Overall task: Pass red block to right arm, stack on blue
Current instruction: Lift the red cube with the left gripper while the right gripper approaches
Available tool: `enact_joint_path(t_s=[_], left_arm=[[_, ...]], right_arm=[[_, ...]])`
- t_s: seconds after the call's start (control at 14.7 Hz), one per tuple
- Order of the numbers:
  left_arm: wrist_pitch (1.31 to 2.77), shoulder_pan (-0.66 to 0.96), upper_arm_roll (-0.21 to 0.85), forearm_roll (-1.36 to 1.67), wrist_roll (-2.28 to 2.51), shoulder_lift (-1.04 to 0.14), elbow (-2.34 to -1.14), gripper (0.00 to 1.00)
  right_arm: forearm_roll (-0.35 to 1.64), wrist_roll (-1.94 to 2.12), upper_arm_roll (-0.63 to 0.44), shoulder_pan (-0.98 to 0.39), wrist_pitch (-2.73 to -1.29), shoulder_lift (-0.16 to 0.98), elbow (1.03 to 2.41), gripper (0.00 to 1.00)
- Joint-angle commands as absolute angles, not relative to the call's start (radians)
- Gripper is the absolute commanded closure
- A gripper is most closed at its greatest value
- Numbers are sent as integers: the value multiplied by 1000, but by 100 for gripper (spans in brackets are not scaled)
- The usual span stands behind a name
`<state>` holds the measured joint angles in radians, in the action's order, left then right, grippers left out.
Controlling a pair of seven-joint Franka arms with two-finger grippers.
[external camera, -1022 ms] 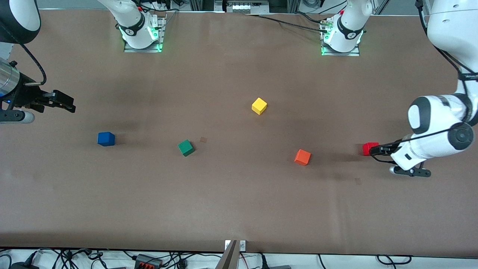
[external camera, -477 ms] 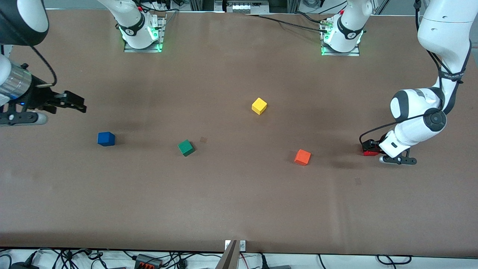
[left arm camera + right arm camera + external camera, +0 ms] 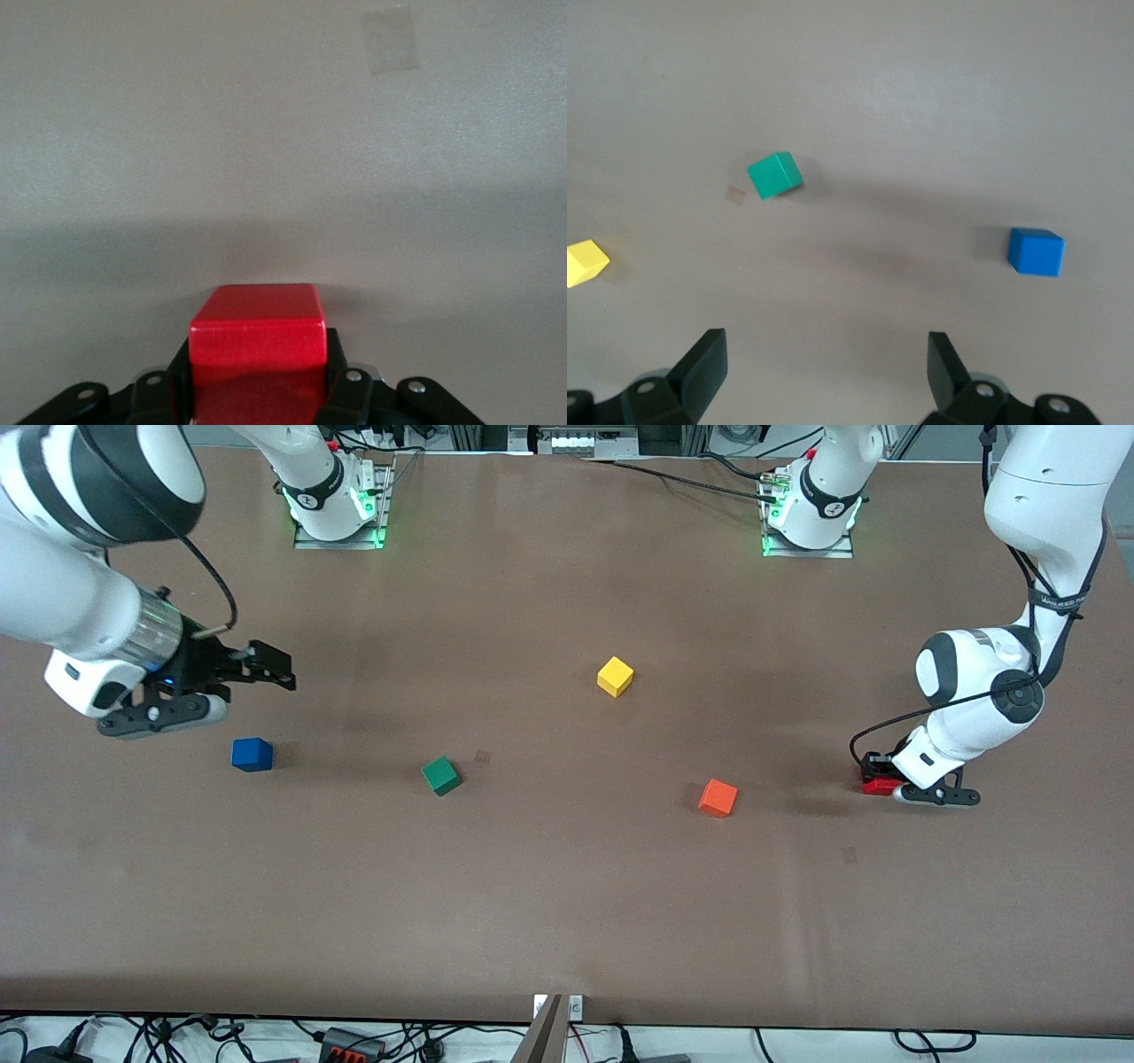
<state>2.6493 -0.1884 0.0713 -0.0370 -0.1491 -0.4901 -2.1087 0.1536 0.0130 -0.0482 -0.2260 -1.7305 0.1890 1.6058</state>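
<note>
Red block (image 3: 257,341) on the table, clamped between the left gripper's (image 3: 257,390) closed-in fingers.

Red block (image 3: 881,786) at left arm's table (image 3: 567,921) end

The red block (image 3: 257,341) is being clamped between the black fingers (image 3: 347,394) of the left tool (image 3: 257,398), low over the desk (image 3: 266,133), near a small tape patch (image 3: 391,39).

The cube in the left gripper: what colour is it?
Bright red block; clearest in the left wrist view.
</note>
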Motion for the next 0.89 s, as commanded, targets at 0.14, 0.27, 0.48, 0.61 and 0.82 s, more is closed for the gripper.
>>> enact_joint_path(t_s=[0.14,0.27,0.48,0.61,0.82], left_arm=[[2530,-190,90,-49,-167,-411,-2071,80],[2363,-187,94,-51,-245,-400,-1956,80],[2166,-187,94,-49,-398,-407,-1781,80],[2090,-184,113,-46,-463,-400,-1703,80],[1943,-195,207,-17,-538,-400,-1556,79]], right_arm=[[259,23,-52,-268,-1769,248,1572,0],[311,20,-52,-307,-1831,255,1572,0],[376,8,-52,-342,-1916,275,1574,0],[515,17,-54,-333,-1922,290,1574,0],[818,37,-57,-313,-1910,342,1578,0]])
